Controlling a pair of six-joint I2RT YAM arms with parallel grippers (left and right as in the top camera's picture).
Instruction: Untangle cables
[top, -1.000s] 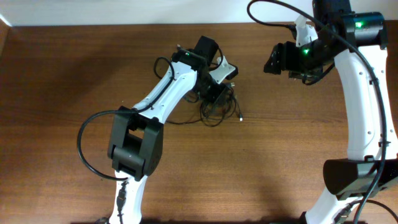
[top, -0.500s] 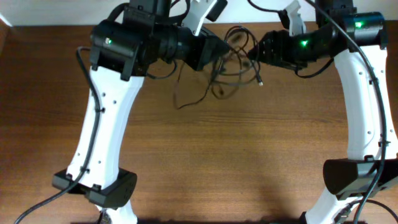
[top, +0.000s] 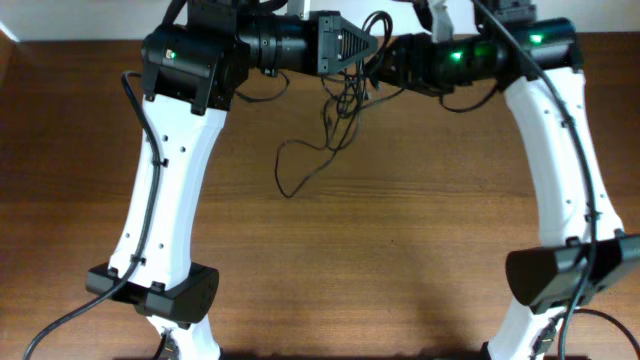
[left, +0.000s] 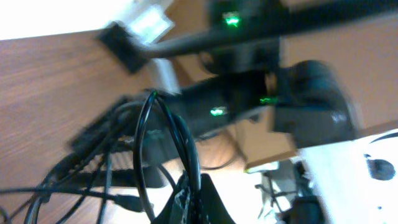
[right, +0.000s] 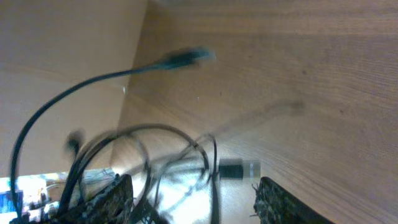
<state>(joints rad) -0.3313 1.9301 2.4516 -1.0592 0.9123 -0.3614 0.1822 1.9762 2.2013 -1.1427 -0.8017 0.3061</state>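
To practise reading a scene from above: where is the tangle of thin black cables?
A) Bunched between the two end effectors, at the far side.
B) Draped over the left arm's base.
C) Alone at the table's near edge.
A: seen from overhead, the cables bunch between the left end effector and the right end effector, one loose strand trailing away.

Right pincer (top: 386, 62) moved in beside left pincer (top: 366, 48); cables (top: 337, 106) hoisted higher.
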